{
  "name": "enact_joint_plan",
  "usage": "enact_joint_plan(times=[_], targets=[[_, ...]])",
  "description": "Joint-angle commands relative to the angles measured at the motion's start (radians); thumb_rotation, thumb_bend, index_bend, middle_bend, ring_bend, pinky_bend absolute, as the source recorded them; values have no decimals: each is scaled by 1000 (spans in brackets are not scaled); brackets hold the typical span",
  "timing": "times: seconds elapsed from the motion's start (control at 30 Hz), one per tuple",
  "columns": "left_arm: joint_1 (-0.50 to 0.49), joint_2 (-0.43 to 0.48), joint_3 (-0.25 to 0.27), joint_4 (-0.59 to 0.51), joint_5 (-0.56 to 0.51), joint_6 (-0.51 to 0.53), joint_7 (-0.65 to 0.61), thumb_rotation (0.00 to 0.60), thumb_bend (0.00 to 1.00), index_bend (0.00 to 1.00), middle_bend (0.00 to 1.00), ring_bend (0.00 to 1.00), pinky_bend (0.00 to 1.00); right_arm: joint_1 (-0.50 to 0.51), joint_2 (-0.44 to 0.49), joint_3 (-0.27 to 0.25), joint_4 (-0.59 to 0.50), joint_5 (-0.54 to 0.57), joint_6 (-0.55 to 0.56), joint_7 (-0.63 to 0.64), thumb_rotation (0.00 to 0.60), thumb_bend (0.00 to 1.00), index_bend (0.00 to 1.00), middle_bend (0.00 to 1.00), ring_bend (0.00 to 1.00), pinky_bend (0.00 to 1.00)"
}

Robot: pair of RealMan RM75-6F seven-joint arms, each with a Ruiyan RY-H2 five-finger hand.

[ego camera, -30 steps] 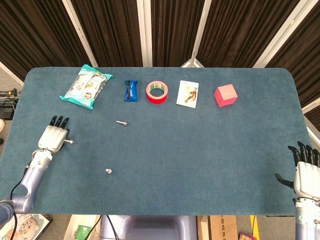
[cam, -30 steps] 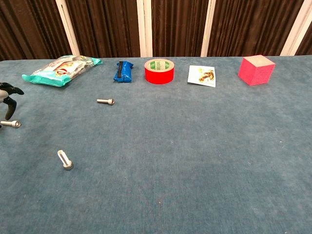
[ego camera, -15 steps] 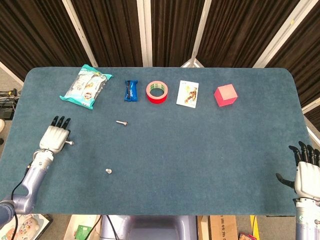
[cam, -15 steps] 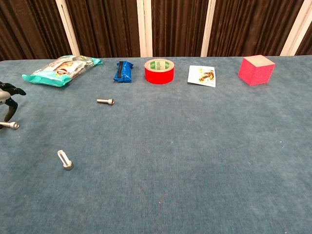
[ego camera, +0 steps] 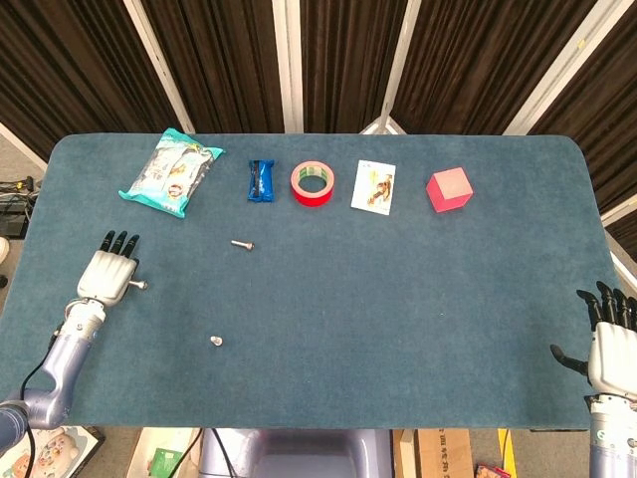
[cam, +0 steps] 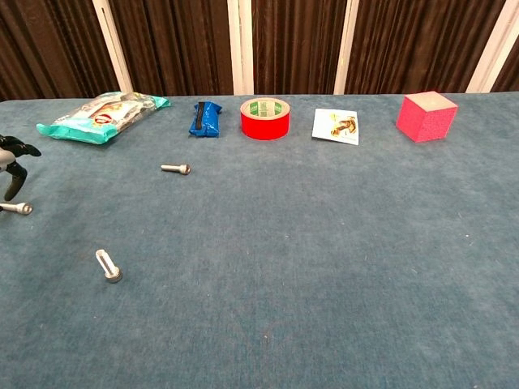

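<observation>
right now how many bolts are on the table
3. One bolt lies below the blue packet, one stands nearer the front edge, and one lies beside the left hand.

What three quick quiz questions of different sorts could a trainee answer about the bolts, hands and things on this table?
1. True or false: the left hand grips the tape.
2. Which thing stands furthest right in the back row? A) snack bag B) pink cube C) card
3. How many bolts lie on the cloth?

Key: 1. False; a bolt lies just beside that hand. 2. B. 3. Three; the others are at and.
</observation>
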Motion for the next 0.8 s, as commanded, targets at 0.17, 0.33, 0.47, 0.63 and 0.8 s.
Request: enact_joint_plan(times=[0.17, 0.33, 0.47, 0.63, 0.8], targets=[[0, -2, -2, -1, -6, -6, 9, 600, 475, 483, 46, 0, 0, 0, 0, 1, -1, 2, -1, 0, 600, 121, 215, 95, 51, 0], [-1, -9, 2, 6, -8, -15, 16, 600, 469, 487, 46, 0, 0, 0, 1, 1, -1, 3, 0, 1, 600, 122, 216, 95, 51, 0], [-2, -12, 3, 8, -4, -11, 18, 600, 469, 503, 46, 0, 0, -1, 0, 2, 0, 3, 1, 0, 600, 120, 215, 95, 51, 0], [0, -12, 3, 12, -3, -8, 23, 600, 469, 520, 46, 0, 0, 0, 1, 3, -1, 4, 0, 0, 600, 120, 215, 95, 51, 0], [0, -13, 5, 16, -3, -10, 32, 600, 469, 548, 47, 0, 0, -1, 0, 1, -1, 4, 0, -1, 600, 122, 215, 95, 51, 0]])
